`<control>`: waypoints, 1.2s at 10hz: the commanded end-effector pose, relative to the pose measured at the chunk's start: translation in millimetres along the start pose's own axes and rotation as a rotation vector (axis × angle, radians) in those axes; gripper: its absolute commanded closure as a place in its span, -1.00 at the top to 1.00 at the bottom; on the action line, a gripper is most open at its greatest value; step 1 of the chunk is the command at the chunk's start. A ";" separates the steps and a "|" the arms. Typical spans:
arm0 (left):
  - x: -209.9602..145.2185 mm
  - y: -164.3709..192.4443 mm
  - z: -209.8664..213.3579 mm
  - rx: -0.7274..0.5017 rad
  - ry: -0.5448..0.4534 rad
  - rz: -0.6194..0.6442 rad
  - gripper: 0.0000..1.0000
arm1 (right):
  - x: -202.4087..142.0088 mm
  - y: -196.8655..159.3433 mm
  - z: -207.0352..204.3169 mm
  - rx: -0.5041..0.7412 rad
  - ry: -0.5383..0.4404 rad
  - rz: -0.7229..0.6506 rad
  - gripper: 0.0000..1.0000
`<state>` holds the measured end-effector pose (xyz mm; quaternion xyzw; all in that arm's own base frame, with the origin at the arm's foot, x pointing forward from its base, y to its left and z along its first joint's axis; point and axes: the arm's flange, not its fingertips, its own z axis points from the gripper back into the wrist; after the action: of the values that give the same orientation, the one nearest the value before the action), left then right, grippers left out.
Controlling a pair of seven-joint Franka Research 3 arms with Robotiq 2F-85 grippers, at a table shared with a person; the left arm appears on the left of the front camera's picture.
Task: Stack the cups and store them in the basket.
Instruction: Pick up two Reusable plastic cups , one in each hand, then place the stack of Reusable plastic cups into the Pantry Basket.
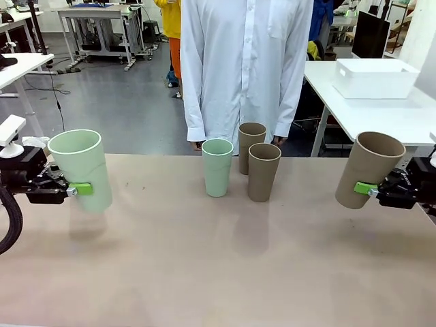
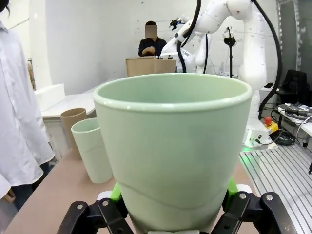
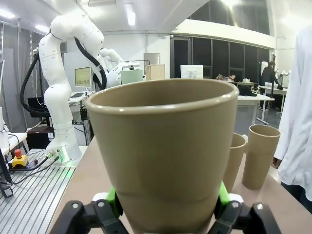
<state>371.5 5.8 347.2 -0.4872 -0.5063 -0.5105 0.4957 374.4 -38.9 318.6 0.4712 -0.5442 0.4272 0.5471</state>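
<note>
Cups: you have one mint cup [image 1: 80, 167] raised over the table's [image 1: 204, 272] left, the left gripper's [image 1: 80, 189] jaws clamped on it. One tan cup [image 1: 368, 167], tilted, is raised at right, clamped in the right gripper's [image 1: 368, 189] jaws. A second mint cup [image 1: 217, 167] and two more tan cups [image 1: 263, 172] stand mid-table before the person [image 1: 242, 68]. Basket [image 1: 375, 78]: on the side table [image 1: 409, 119], far right.

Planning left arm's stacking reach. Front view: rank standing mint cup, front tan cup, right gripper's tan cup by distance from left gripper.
1. Standing mint cup, table centre.
2. Front tan cup, just right of it.
3. Held tan cup, far right, in the right gripper.
</note>
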 end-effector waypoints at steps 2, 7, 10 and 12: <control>-4.0 4.2 2.3 0.012 0.014 0.007 0.70 | 3.2 -0.1 -0.2 -0.001 -0.007 0.005 0.70; -4.0 4.2 2.3 0.012 0.014 0.007 0.70 | 3.2 -0.1 -0.2 -0.001 -0.007 0.005 0.70; -4.0 4.2 2.3 0.012 0.014 0.007 0.70 | 3.2 -0.1 -0.2 -0.001 -0.007 0.005 0.70; -4.0 4.2 2.3 0.012 0.014 0.007 0.70 | 3.2 -0.1 -0.2 -0.001 -0.007 0.005 0.70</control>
<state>375.2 8.5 340.7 -0.4832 -0.5026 -0.5081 0.5057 374.4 -38.6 318.2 0.4718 -0.5440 0.4268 0.5471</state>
